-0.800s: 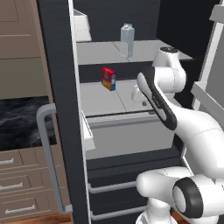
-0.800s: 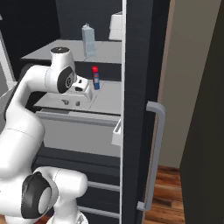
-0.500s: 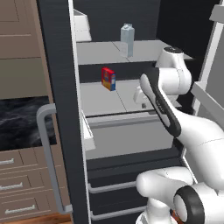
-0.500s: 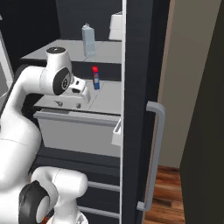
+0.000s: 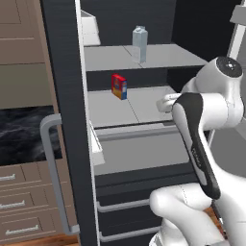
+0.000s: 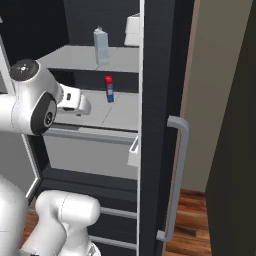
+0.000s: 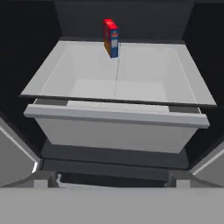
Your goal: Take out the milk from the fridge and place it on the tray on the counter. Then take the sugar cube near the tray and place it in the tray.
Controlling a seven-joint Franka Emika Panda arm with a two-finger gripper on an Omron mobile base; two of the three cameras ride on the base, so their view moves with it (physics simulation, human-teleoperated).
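In the left base view, a strip of black marble desk (image 5: 24,139) shows at the far left above brown drawers, and just right of it the open door of the fridge (image 5: 65,96) stands edge-on with its long grey bar handle (image 5: 50,173). Further right, the milk (image 5: 139,44) stands upright on the upper shelf, close to the front edge. One shelf lower and a little to the left, a red, blue and yellow box (image 5: 119,86) stands upright, alone on its shelf. At the right, the white arm reaches into the fridge at the level of that lower shelf, with the gripper (image 6: 81,104) released, jaws spread wide and holding nothing, well below the milk. The hand view looks over the lower shelf toward the box.
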